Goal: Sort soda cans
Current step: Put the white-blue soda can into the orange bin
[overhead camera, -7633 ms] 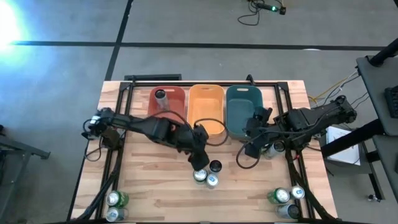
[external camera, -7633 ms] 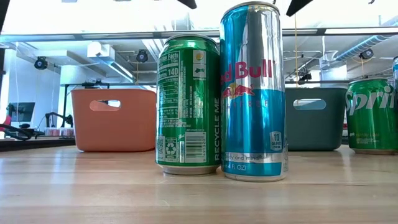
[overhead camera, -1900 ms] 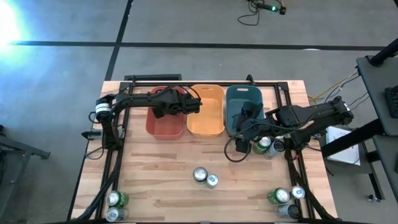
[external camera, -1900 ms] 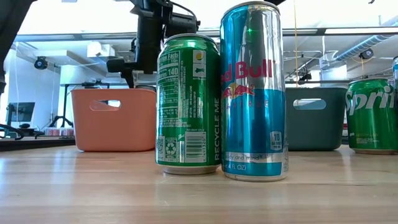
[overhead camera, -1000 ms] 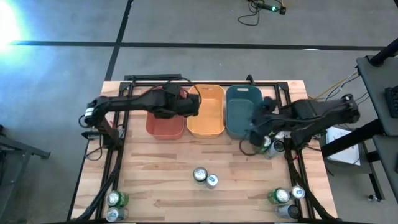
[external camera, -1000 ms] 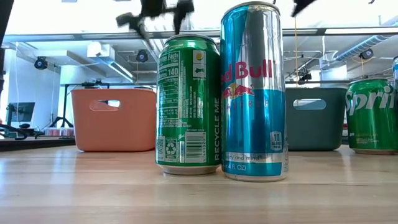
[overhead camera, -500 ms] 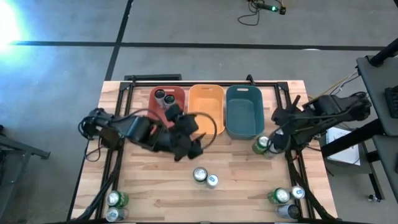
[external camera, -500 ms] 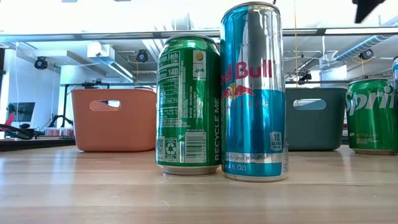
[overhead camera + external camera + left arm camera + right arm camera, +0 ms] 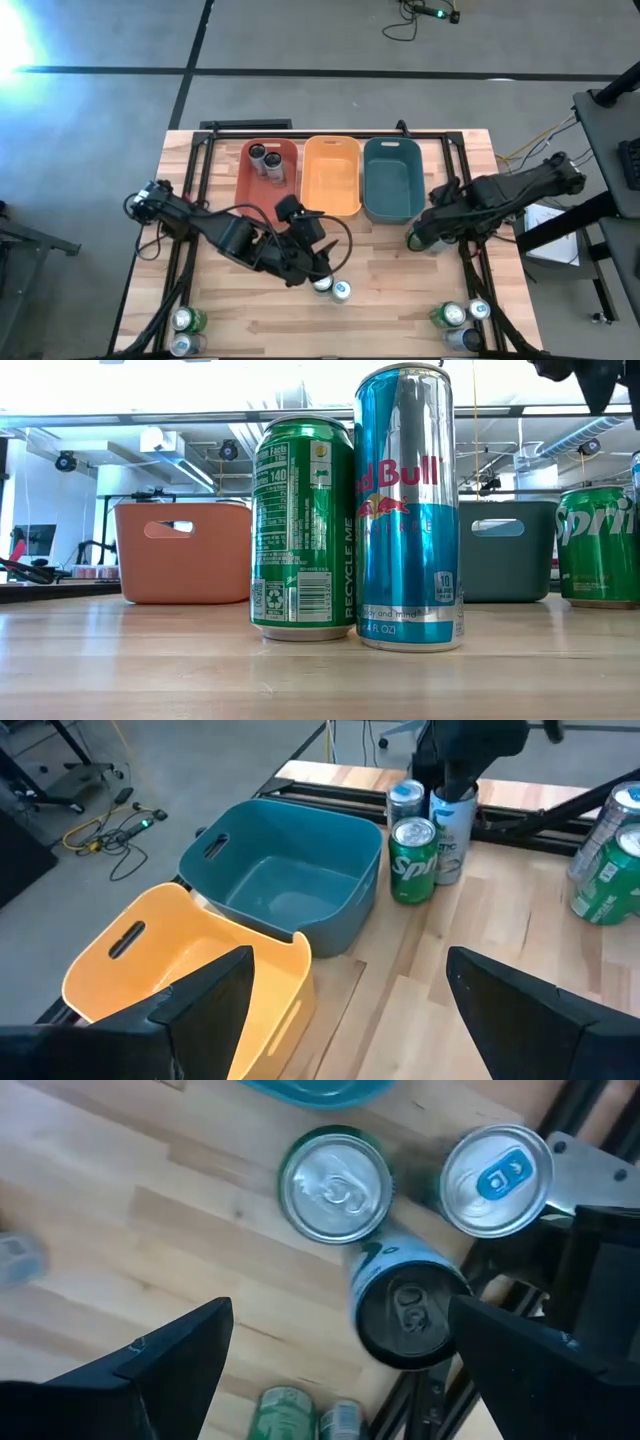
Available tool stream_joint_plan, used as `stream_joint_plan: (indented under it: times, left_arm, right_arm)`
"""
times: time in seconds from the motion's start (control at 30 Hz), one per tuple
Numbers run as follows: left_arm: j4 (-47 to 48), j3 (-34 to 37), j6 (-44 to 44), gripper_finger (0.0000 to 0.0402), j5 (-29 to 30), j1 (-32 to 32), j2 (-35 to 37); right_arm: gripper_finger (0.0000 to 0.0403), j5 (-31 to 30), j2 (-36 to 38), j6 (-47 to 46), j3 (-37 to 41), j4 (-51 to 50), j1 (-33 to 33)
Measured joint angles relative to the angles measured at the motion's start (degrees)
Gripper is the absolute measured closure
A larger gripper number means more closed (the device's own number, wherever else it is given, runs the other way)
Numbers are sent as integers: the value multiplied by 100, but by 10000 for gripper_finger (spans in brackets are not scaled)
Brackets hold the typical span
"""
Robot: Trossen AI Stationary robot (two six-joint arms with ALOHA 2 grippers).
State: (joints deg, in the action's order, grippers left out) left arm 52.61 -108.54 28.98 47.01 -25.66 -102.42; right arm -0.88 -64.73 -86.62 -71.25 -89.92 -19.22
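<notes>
On the wooden table (image 9: 400,290), both pincers gape empty: left pincer (image 9: 322,268) beside two centre cans (image 9: 331,287), right pincer (image 9: 424,232) above three cans (image 9: 400,1230).

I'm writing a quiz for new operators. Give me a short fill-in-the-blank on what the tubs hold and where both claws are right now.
1. The red tub holds ___ cans.
2. The yellow tub and the teal tub are both ___.
3. The left claw is open above the pair of cans at the table's ___.
4. The right claw is open above a cluster of ___ cans.

Missing words: two; empty; middle; three
</notes>
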Motion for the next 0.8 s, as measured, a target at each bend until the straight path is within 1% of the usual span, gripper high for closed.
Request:
stream_joint_plan:
  times: [0.2, 0.3, 0.5, 0.57, 0.67, 0.8]
  left_arm:
    - [7, 25, -60, 87, -3, -30, 1]
    - [4, 14, -115, 87, 1, -20, 2]
    - [9, 14, -193, 87, -1, -24, 3]
    - [10, 16, -274, 87, -1, -27, 3]
    - [12, 20, -344, 87, 9, -22, 3]
    - [12, 20, -369, 87, 30, -22, 3]
  right_arm:
    - [37, 403, 180, -82, 662, -11, -2]
    - [37, 436, 390, -221, 980, 62, -2]
    - [37, 437, 714, -236, 1475, 757, 0]
    - [39, 527, 727, -237, 1640, 887, 4]
    - [50, 733, 708, -239, 1842, 927, 2]
    - [83, 661, 688, -260, 1867, 956, 4]
